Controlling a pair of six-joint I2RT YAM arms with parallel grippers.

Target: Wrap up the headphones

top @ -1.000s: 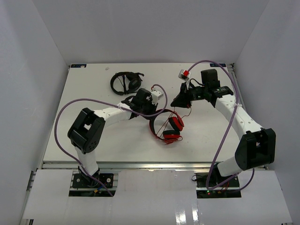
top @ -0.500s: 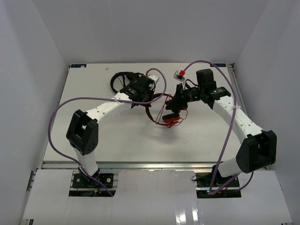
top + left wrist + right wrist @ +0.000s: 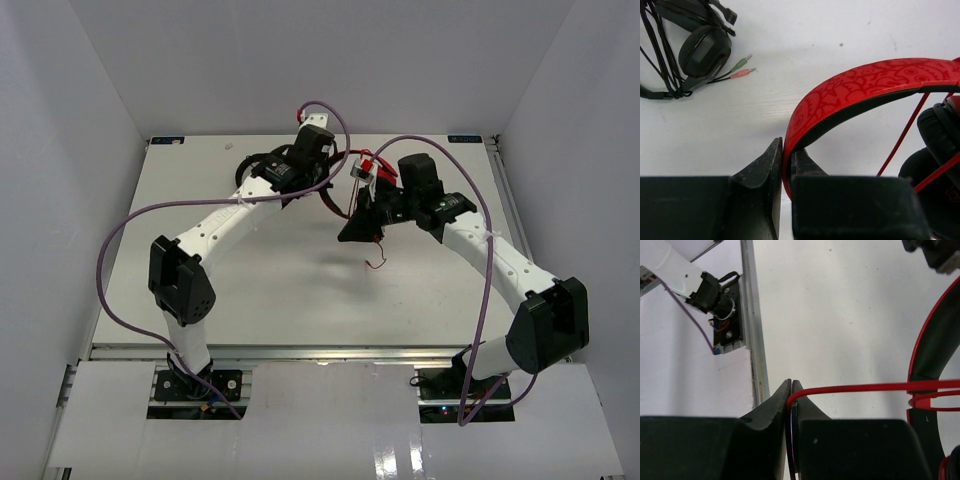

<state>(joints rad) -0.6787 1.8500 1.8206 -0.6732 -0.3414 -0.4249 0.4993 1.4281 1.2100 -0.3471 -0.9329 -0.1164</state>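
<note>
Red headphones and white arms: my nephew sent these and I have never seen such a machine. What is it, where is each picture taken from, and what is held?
It is two white robot arms, the left arm and the right arm, bolted to a table. The wide picture looks down from above and behind them. The two close-ups come from a camera on each wrist. The left hand is shut on the band of the red headphones. The right hand pinches their thin red cable. A second, all-black pair of headphones lies on the table nearby.
</note>
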